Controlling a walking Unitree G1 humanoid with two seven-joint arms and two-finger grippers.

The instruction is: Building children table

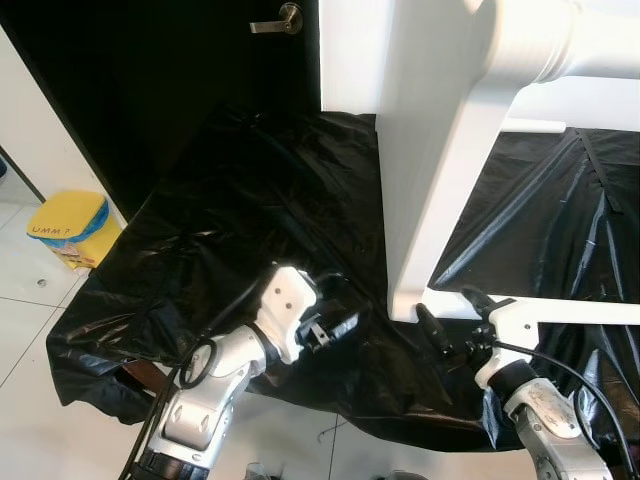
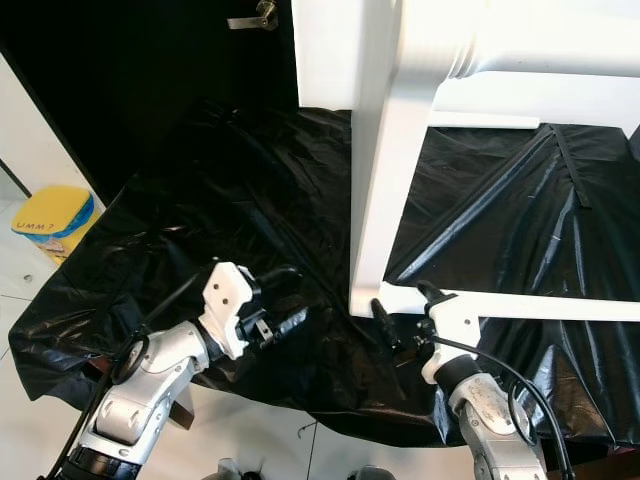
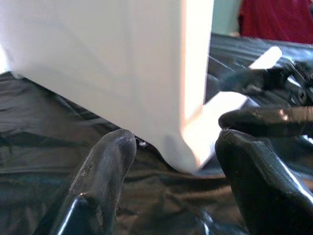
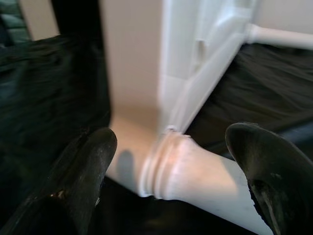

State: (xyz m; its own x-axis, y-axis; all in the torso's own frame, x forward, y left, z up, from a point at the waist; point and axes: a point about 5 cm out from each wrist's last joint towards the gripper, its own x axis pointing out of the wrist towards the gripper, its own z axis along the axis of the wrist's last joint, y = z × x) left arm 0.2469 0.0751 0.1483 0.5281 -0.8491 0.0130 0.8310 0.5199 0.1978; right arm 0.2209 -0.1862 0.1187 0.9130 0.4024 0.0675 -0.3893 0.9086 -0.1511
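Observation:
A white children's table (image 1: 430, 120) stands tipped on a black plastic sheet (image 1: 250, 200), its flat panel upright and its lower corner (image 1: 405, 300) on the sheet. A round white leg (image 1: 570, 312) runs off to the right from that corner. My left gripper (image 1: 342, 326) hovers just left of the corner, open; in the left wrist view the corner (image 3: 188, 156) lies ahead between its fingers (image 3: 105, 166). My right gripper (image 1: 452, 318) is open at the leg's base, and the ridged collar of the leg (image 4: 164, 166) sits between its fingers (image 4: 90, 161).
A yellow container (image 1: 68, 228) stands on the white floor at the left, beyond the sheet's edge. A dark door with a metal handle (image 1: 280, 20) is behind. Another white leg (image 1: 560, 40) juts out overhead at the top right. Red cloth (image 3: 274, 19) shows in the background.

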